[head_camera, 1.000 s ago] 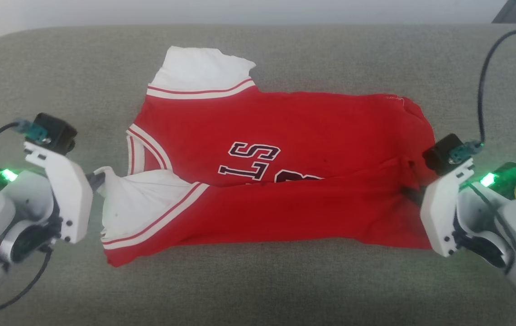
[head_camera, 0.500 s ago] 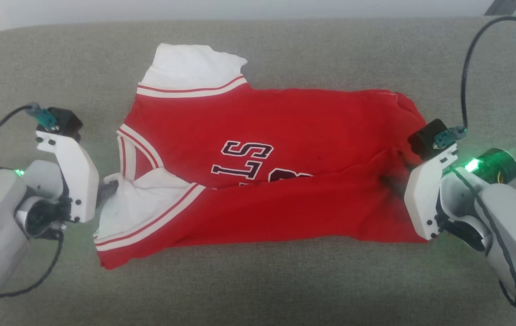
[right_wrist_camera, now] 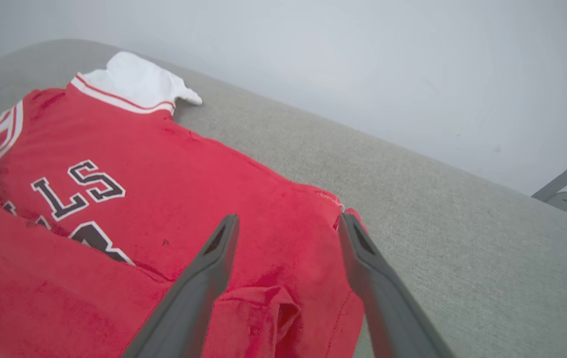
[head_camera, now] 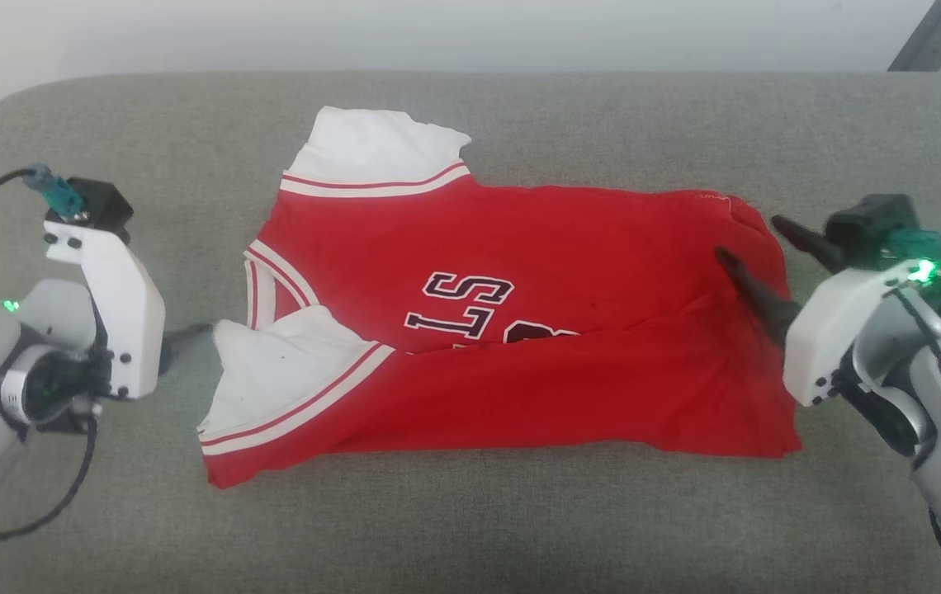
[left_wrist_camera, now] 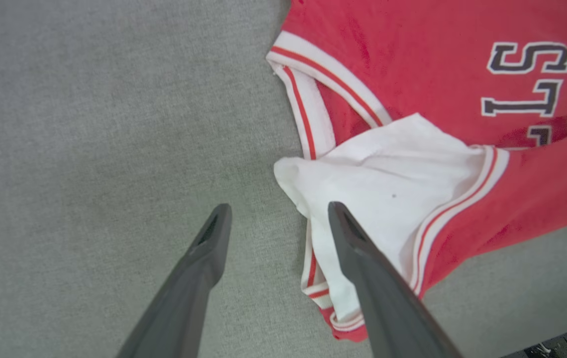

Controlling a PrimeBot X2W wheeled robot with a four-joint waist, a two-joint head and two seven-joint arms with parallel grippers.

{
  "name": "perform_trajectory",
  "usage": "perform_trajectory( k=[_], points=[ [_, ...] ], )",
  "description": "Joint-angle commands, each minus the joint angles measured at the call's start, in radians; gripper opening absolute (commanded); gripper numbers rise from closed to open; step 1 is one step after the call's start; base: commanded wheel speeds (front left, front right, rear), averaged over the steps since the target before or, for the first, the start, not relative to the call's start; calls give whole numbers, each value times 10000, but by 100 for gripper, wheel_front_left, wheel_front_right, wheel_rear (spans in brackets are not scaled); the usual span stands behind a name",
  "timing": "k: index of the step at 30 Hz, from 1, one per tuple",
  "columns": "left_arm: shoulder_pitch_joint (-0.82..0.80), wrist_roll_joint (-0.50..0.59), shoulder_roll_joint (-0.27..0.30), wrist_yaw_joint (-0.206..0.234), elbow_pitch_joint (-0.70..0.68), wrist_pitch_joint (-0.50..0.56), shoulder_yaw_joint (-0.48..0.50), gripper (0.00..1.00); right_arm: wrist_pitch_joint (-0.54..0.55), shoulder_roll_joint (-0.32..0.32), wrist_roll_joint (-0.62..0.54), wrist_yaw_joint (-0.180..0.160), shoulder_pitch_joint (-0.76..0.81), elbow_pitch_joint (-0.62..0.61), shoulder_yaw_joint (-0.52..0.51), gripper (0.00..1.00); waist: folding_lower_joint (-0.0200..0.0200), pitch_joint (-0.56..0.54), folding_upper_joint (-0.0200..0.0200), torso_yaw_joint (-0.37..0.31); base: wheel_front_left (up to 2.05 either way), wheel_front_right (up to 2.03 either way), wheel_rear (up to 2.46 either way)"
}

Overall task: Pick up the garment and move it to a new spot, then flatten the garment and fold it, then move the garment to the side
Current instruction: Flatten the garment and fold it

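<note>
— Grey woven cloth covers our surface (head_camera: 470,511), with a pale wall (head_camera: 470,33) behind it. Where do we find the garment?

— We see the garment (head_camera: 536,247) lying across the middle of the surface, collar toward our left arm, hem toward our right. One long edge is folded over the front, so of the lettering (head_camera: 462,304) we read just "LS" and part of a digit.

— And the sleeves?

— The flat sleeve (head_camera: 371,144), white, spreads off the garment's far shoulder. The folded sleeve (head_camera: 272,371) is turned in over the chest, beside the collar.

— How does our left tool stand?

— Our left tool (left_wrist_camera: 276,211) is spread wide with nothing between its fingers. One finger is over the folded sleeve's edge, the other over bare grey cloth just beside the garment. We cannot tell whether either touches.

— And the other?

— Our right tool (right_wrist_camera: 288,220) gapes just as wide at the garment's hem end, fingers over the red cloth, gripping nothing.
</note>
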Motion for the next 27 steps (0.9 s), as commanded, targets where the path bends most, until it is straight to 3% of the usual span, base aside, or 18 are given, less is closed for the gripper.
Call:
perform_trajectory(
  k=[1,11,15,22,27],
  points=[
    [287,-111,170,276,-463,146,31,100,-335,175,-322,-15,328,-136,-477,100,0,-52,0,41,0,0,0],
    [1515,-1107,1165,2154,-3323,1147,201,100,-1788,1460,-2471,-17,1874,-2032,-3216,100,0,-126,0,69,0,0,0],
    [2051,-1436,1564,2779,-4210,1386,179,100,-1876,2206,-3113,-15,2533,-2913,-4151,100,0,-30,0,-38,0,0,0],
    [2541,-1285,1768,3041,-4577,1013,105,100,-1772,2909,-3785,-15,3274,-4097,-4943,100,0,334,0,-238,0,0,0],
    [2739,-980,1470,2821,-3751,344,34,100,-1655,3266,-4007,-15,3681,-4444,-5214,100,0,552,0,-408,0,0,0]
  ],
)
